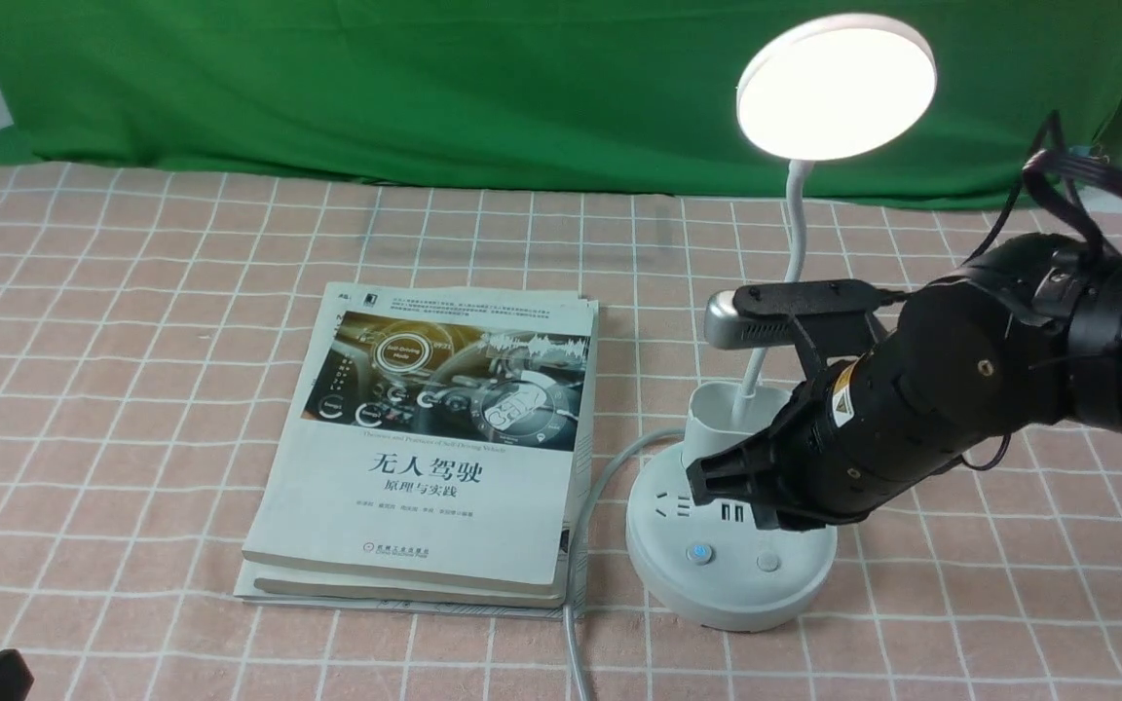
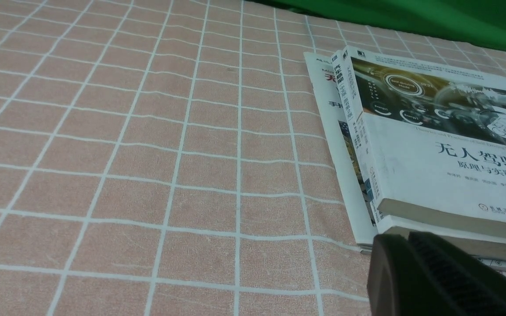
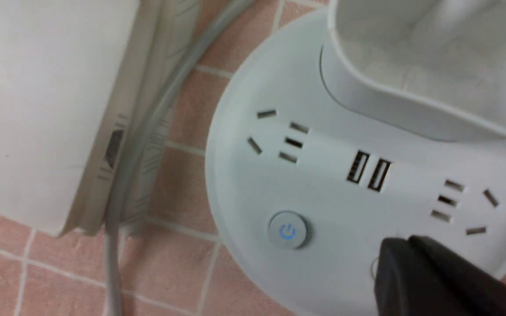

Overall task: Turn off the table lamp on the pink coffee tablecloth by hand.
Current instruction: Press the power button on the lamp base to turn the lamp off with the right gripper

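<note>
table lamp, smooth white plastic, round base, bright disc; pointed black hand closed

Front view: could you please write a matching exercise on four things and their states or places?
1. white lamp's flat round disc head
2. stack of white paperback books
3. black pointed right gripper
4. round button with blue power symbol

A. shut, over the lamp's round base
B. lit
C. flat on the pink checked tablecloth
D. on the base, beside a plain button

Pairs: 1-B, 2-C, 3-A, 4-D
</note>
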Controlling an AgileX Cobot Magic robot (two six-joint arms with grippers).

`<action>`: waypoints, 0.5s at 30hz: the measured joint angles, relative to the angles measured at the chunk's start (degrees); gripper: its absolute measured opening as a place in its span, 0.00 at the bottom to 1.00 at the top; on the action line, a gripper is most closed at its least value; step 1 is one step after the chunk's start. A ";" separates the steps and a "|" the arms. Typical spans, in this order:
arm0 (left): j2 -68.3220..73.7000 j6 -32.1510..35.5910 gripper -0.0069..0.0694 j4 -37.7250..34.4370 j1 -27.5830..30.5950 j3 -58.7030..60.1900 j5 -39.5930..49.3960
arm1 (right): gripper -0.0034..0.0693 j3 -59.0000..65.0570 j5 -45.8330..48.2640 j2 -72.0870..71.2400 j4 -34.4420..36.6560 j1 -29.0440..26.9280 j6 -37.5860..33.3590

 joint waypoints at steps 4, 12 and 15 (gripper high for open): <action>0.00 0.00 0.10 0.00 0.00 0.00 0.00 | 0.10 0.00 0.00 0.42 0.01 0.00 0.00; 0.00 0.00 0.10 0.00 0.00 0.00 0.00 | 0.10 0.05 0.95 5.13 0.13 0.00 0.00; 0.00 0.00 0.10 0.00 0.00 0.00 0.00 | 0.10 0.05 1.01 5.47 0.13 0.00 0.00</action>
